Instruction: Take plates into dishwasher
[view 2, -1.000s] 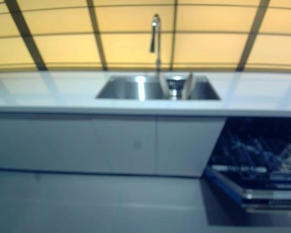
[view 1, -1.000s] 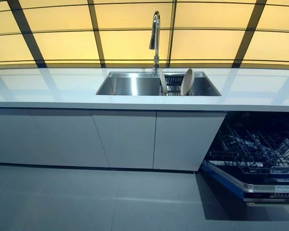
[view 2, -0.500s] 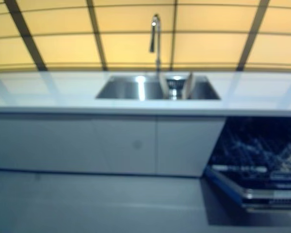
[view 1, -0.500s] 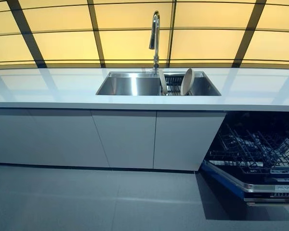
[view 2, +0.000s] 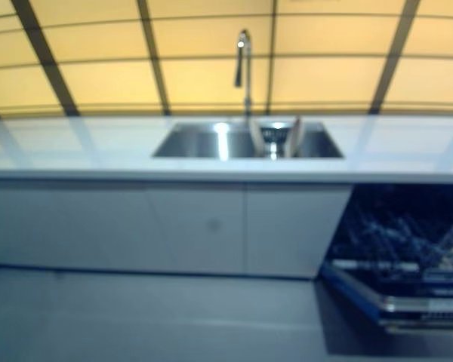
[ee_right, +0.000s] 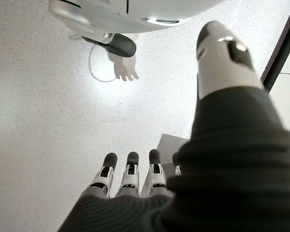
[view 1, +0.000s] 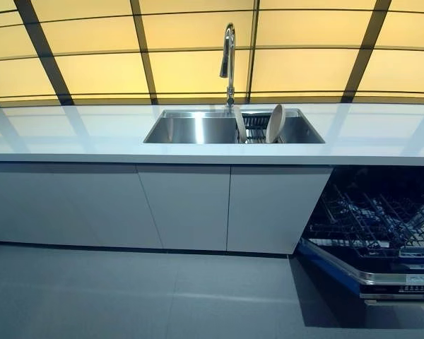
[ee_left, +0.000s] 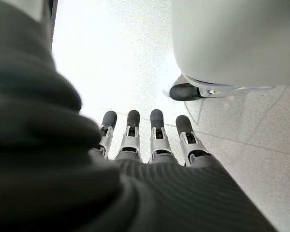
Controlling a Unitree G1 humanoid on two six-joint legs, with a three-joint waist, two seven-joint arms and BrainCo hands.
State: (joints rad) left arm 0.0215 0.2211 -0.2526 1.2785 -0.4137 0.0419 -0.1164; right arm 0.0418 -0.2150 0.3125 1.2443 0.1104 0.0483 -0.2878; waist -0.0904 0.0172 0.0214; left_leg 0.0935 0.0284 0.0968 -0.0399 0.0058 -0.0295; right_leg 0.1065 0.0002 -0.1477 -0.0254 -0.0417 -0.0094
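Both my left hand and right hand hang straight-fingered over bare floor, holding nothing. Upper centre, two plates stand in the sink; lower right, the open dishwasher is cut off.

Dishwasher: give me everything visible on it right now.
The dishwasher sits under the white countertop, right of the cabinet doors. Its door is dropped open, with a metallic front edge, and the dark wire rack holds no visible plates. Nothing touches it; both plates stand in the sink.
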